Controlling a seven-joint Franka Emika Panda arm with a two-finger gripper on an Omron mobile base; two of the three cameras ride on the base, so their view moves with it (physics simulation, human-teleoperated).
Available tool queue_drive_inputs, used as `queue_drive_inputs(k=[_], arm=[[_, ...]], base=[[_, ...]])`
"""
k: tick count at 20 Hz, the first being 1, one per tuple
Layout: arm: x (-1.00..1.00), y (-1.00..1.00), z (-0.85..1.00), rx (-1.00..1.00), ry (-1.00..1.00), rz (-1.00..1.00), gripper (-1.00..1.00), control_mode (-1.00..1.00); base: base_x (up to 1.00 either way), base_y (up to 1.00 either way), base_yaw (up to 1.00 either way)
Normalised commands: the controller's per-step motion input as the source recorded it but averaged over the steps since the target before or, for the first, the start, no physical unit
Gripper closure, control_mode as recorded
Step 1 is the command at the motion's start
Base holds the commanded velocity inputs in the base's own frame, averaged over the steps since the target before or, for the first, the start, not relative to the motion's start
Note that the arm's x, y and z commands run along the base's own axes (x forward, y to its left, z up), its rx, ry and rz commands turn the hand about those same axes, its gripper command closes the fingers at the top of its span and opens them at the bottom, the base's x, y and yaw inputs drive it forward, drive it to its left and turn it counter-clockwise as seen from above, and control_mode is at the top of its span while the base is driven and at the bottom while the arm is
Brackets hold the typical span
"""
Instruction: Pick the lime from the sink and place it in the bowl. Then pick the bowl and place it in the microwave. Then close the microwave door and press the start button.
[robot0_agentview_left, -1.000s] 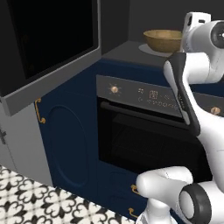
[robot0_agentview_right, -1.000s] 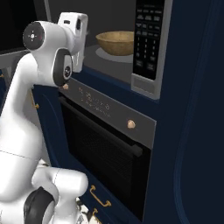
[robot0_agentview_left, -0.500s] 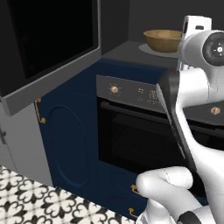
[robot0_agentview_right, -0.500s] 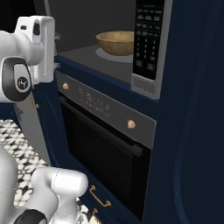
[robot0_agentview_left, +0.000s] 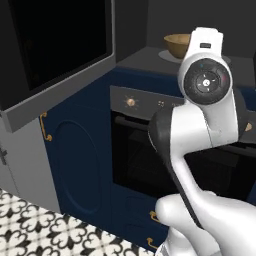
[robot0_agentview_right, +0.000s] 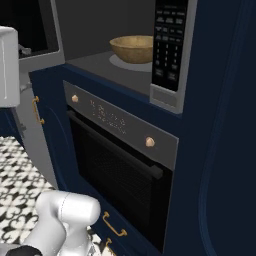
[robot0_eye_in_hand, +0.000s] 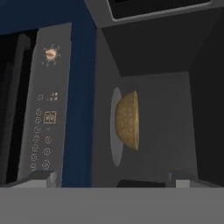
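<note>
Bowl (robot0_agentview_right: 132, 48) sits inside the microwave (robot0_agentview_right: 95, 62) cavity on the pale round turntable; lime not discernible from these angles. Microwave door (robot0_agentview_left: 60, 55) stands swung wide to the left, so the closing sweep looks like the step in hand. In the hand view the bowl (robot0_eye_in_hand: 127, 120) lies straight ahead of the gripper (robot0_eye_in_hand: 107, 179), well apart, the view rolled sideways. Jaws apart, tips spread at the view's bottom edge, holding and touching nothing. The door lies off to the arm's left side.

Light-brown bowl (robot0_agentview_right: 132, 48), navy cabinets (robot0_agentview_left: 80, 160) (floor (robot0_agentview_right: 20, 175) black-and-white patterned).
</note>
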Motion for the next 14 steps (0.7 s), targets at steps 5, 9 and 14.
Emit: queue_drive_inputs(k=[5, 9, 14], arm=[[-0.73, 0.5, 0.0, 0.0, 0.0, -0.06, -1.0, -1.0], [-0.49, 0.6, -0.03, -0.08, 0.0, 0.0, -1.0, -1.0], [-0.17, 0.68, -0.13, -0.08, 0.0, -0.01, -1.0, -1.0]], base=[[0.0, 0.0, 0.0], [0.0, 0.0, 0.0], [0.0, 0.0, 0.0]])
